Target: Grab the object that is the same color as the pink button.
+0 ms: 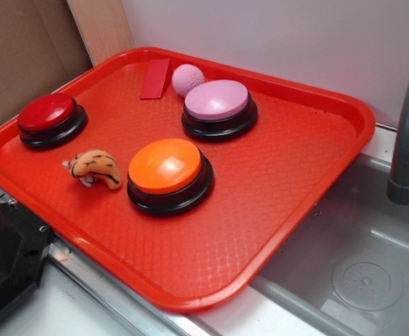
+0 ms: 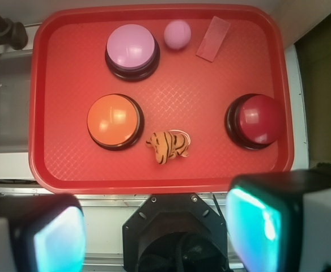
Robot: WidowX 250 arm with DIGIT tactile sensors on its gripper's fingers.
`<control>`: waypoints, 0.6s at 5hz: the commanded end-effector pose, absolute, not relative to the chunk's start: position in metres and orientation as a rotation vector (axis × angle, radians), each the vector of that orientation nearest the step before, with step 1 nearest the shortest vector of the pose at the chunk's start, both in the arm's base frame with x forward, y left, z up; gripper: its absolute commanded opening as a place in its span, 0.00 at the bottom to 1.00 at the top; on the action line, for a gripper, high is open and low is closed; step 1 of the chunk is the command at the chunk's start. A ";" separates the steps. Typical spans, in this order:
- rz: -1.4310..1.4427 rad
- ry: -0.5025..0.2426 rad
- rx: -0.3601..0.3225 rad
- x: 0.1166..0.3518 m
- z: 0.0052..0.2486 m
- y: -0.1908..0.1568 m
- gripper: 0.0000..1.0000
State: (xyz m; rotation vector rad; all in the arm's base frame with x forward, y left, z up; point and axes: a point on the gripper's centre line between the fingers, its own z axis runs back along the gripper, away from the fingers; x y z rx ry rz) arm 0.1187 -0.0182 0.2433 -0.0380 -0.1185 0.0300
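Dimpled pale pink ball (image 1: 188, 78) at upper centre of textured red plastic tray (image 1: 309, 161), just beside glossy domed pink button (image 1: 219, 108); gripper (image 2: 154, 232) fingers apart, empty, at lower frame edge

Evenly and softly lit from overhead in both views, with short, faint shadows. Small glare patches on the orange button (image 1: 167, 166) and pink button (image 1: 217, 100). Sharp in the exterior view; hazier from the wrist, jaws blurred and glowing cyan along the bottom edge.
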 end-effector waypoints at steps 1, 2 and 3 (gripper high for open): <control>0.030 -0.119 -0.038 0.119 0.243 -0.018 1.00; -0.006 -0.119 -0.017 0.131 0.239 -0.014 1.00; 0.053 -0.097 -0.037 0.158 0.227 -0.004 1.00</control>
